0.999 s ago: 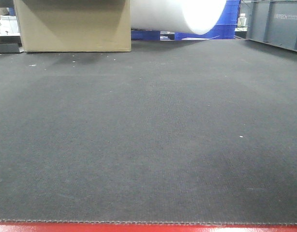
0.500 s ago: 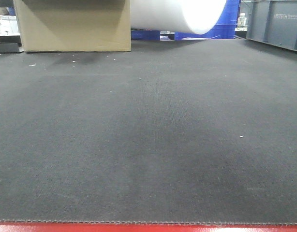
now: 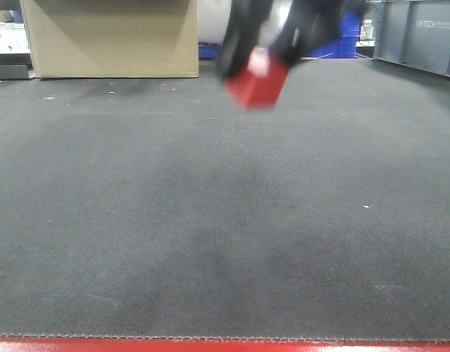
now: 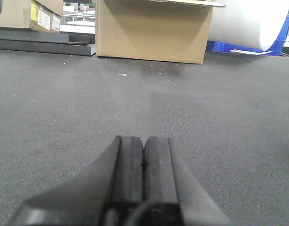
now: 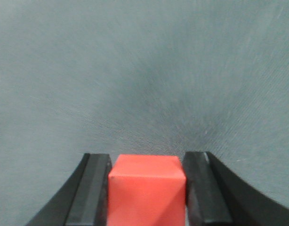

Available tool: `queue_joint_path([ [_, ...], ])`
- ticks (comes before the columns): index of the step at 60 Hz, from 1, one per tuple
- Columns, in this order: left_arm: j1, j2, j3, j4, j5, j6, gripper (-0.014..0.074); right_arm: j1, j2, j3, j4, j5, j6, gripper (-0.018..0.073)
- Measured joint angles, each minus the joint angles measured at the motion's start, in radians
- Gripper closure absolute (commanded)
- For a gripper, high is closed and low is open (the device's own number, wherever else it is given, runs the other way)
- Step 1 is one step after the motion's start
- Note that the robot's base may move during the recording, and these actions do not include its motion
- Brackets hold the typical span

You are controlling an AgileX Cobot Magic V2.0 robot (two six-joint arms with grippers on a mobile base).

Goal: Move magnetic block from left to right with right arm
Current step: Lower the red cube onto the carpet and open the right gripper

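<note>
Carrying the block (image 5: 147, 188) right, clear of the worktop (image 3: 210, 220); I want it level and set down flat before release. Right gripper (image 5: 147, 190) is clamped on two opposite faces. Block: red, matte, sharp-edged cube, airborne and blurred in front view. Worktop: dark ribbed felt. Left gripper (image 4: 144, 162) is closed, empty, idle.

Faint white lettering on grey crate (image 3: 430, 33) — too small to read

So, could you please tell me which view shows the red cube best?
The right wrist view: the magnetic block sits sharp and close between the right gripper's fingers. The front view shows it blurred, above the mat; the left wrist view shows none of it.
</note>
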Motion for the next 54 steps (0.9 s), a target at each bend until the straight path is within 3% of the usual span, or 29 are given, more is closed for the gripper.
queue_joint_path([
  [23, 0.0, 0.0, 0.0, 0.0, 0.0, 0.0, 0.0713, 0.0, 0.198, -0.002, 0.0, -0.039, 0.0, 0.0395],
  [32, 0.0, 0.0, 0.0, 0.0, 0.0, 0.0, 0.0713, 0.002, 0.204, -0.002, 0.0, -0.039, 0.0, 0.0245],
  [41, 0.0, 0.0, 0.0, 0.0, 0.0, 0.0, 0.0713, 0.002, 0.204, -0.002, 0.0, -0.035, 0.0, -0.0066],
  [54, 0.0, 0.0, 0.0, 0.0, 0.0, 0.0, 0.0713, 0.002, 0.197, -0.029, -0.002, 0.01, -0.002, -0.0064],
])
